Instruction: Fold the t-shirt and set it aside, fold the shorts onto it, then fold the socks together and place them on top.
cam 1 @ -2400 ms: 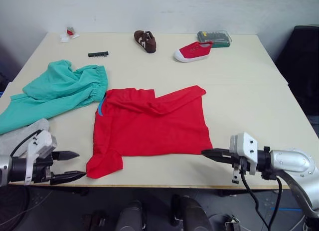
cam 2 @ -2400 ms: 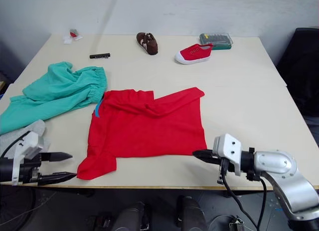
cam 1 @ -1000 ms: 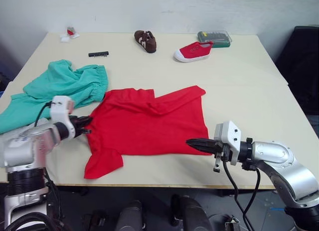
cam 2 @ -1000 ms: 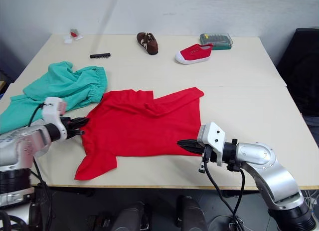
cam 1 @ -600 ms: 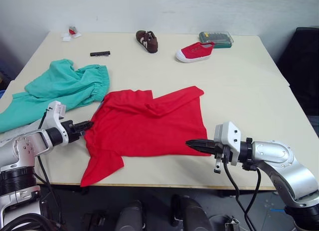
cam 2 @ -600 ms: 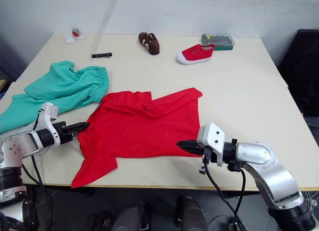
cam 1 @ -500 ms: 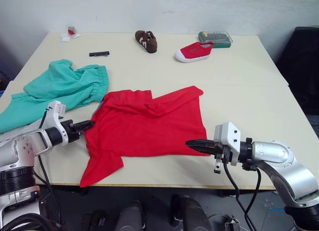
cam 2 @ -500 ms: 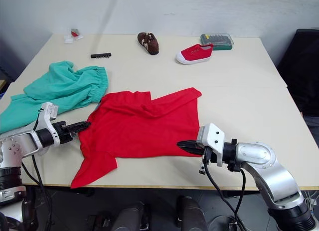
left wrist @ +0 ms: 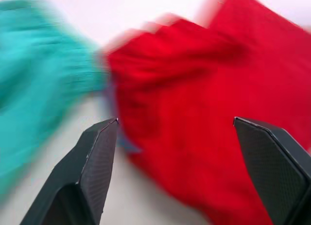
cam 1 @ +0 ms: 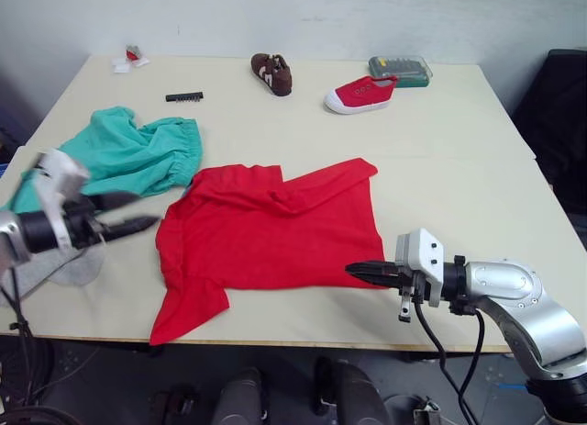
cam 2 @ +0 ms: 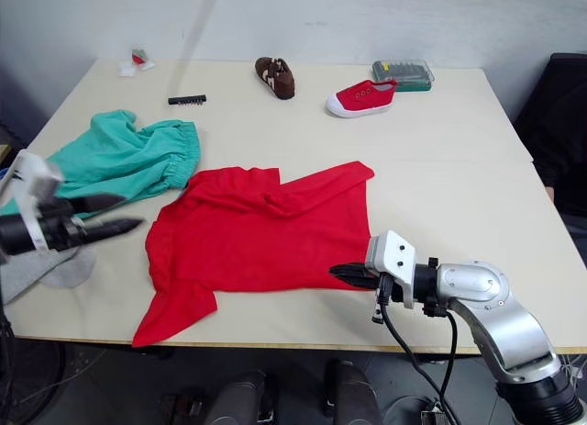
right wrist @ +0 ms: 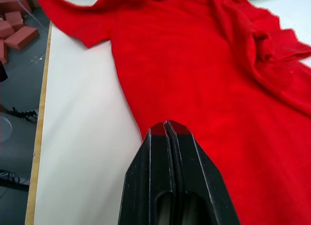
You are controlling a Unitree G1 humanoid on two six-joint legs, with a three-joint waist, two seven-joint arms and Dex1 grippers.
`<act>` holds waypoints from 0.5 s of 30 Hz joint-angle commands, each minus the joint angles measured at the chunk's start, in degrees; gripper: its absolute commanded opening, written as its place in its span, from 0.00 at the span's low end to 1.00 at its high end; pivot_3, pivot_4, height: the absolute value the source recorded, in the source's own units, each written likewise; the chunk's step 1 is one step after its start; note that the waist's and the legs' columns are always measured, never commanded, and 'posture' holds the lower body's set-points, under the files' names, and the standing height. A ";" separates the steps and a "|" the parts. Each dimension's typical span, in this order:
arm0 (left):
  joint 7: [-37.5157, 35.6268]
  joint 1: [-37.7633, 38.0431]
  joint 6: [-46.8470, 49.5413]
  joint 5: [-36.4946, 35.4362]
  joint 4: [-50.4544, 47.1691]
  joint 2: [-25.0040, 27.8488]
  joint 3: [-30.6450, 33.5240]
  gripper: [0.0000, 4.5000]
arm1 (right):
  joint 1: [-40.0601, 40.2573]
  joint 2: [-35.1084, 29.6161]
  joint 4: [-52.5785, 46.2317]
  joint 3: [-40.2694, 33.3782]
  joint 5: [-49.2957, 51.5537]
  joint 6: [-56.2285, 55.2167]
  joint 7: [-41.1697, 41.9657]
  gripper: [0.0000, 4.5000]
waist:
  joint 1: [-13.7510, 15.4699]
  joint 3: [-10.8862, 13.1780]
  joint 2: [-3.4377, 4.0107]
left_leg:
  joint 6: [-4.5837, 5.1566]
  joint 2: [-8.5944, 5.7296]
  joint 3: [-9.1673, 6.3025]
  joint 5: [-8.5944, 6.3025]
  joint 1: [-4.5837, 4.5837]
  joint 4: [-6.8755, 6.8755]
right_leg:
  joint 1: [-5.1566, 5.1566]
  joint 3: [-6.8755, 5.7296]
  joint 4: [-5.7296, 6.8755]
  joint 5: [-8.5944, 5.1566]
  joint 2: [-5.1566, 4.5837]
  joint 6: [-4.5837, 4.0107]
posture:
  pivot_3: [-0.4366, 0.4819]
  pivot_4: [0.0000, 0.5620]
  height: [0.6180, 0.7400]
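t-shirt (cam 1: 271, 228) spread mid-bench (cam 1: 459, 159) | shorts (cam 1: 119, 154) bunched beside its collar | left gripper (cam 1: 128, 214) jaws released, above bench left of shirt | right gripper (cam 1: 356, 272) jaws clenched at shirt's near hem

One t-shirt (cam 1: 269, 226), one shorts (cam 1: 128, 155), two shoes (cam 1: 271, 73).

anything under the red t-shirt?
The t-shirt lies straight on the table; a blue strip peeks out at its collar. Anything else beneath is covered.
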 commanded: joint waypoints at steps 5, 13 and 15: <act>-18.25 8.55 -20.52 7.70 -4.86 10.48 -5.26 0.88 | -0.43 -2.48 0.04 -0.43 0.22 -1.95 3.39 0.00 | -1.03 0.07 0.12 | 0.35 0.06 0.05 0.14 -0.02 -0.02 | -0.11 -0.01 0.11 -0.05 0.11 -0.08 | 0.48 0.27 1.00; -27.07 10.73 -41.64 10.79 3.93 13.53 -5.73 0.88 | -0.05 -3.48 1.57 -0.84 -1.42 -3.73 4.63 0.00 | -0.91 0.10 0.17 | 0.63 0.07 0.07 0.17 -0.02 0.02 | -0.22 -0.03 0.41 -0.11 0.15 -0.18 | 0.48 0.27 1.00; -27.13 13.33 -45.72 9.66 3.95 14.58 -5.73 0.88 | 0.07 -3.41 2.01 -1.22 -1.63 -3.91 4.34 0.00 | -0.96 0.10 0.17 | 0.63 0.08 0.09 0.17 -0.03 0.02 | -0.25 -0.01 0.40 -0.11 0.14 -0.18 | 0.48 0.27 1.00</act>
